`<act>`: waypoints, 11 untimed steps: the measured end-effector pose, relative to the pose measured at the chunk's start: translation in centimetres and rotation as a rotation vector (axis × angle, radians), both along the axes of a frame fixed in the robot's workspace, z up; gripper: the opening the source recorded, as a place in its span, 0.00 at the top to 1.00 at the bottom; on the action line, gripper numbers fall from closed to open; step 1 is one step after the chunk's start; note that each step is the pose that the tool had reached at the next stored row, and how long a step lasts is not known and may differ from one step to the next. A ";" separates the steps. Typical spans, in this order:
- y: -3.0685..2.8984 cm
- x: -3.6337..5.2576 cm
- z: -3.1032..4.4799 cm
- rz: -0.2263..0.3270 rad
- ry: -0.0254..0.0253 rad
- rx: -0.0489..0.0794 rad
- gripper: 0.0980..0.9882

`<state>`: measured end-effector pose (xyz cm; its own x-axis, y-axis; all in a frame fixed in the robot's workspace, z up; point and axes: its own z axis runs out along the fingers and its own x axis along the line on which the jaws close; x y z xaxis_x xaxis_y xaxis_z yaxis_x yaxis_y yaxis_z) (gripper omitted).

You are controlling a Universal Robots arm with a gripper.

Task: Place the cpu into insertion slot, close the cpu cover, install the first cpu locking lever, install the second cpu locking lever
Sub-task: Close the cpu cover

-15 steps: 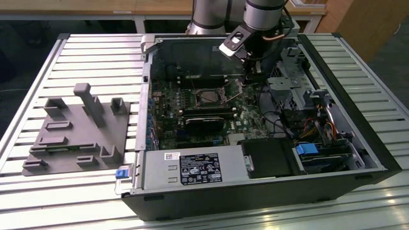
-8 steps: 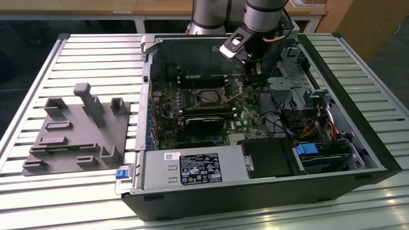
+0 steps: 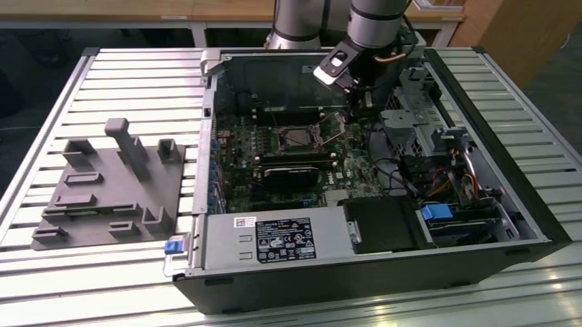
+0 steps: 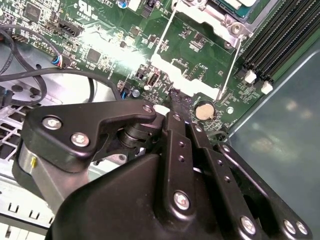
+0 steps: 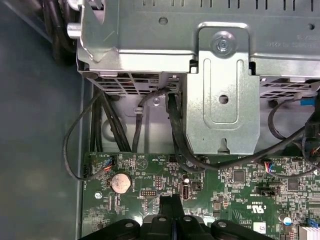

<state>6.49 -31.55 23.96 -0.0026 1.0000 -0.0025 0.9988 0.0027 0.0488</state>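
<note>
The insertion slot (image 3: 296, 139) sits in the middle of the motherboard inside the open computer case. The cpu (image 3: 296, 139) lies in it, framed by the silver cpu cover (image 3: 280, 129), which appears to lie flat. In the second wrist view a corner of the cover (image 4: 207, 12) shows, with two thin silver locking levers (image 4: 164, 35) (image 4: 229, 70) sticking out unlatched. My gripper (image 3: 350, 117) hangs just to the exterior view's right of the socket, low over the board. Its black fingers meet at the tips in both wrist views (image 4: 175, 97) (image 5: 171, 202), shut with nothing between them.
A black heatsink block (image 3: 291, 174) and a grey power supply (image 3: 268, 242) lie nearer the front. A metal drive cage (image 5: 220, 80) with black cables (image 5: 175, 130) stands close beside my gripper. A coin battery (image 5: 120, 182) is on the board. A grey fixture (image 3: 109, 180) rests on the slatted table.
</note>
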 end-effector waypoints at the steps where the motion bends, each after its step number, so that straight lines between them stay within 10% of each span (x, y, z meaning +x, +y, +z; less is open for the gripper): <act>1: 0.00 0.00 -0.07 0.000 0.0000 0.000 0.99; 11: 0.00 -1.10 -0.01 0.001 0.0000 0.000 0.99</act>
<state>5.40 -31.56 23.95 -0.0033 1.0000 -0.0024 0.9988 0.0034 0.0488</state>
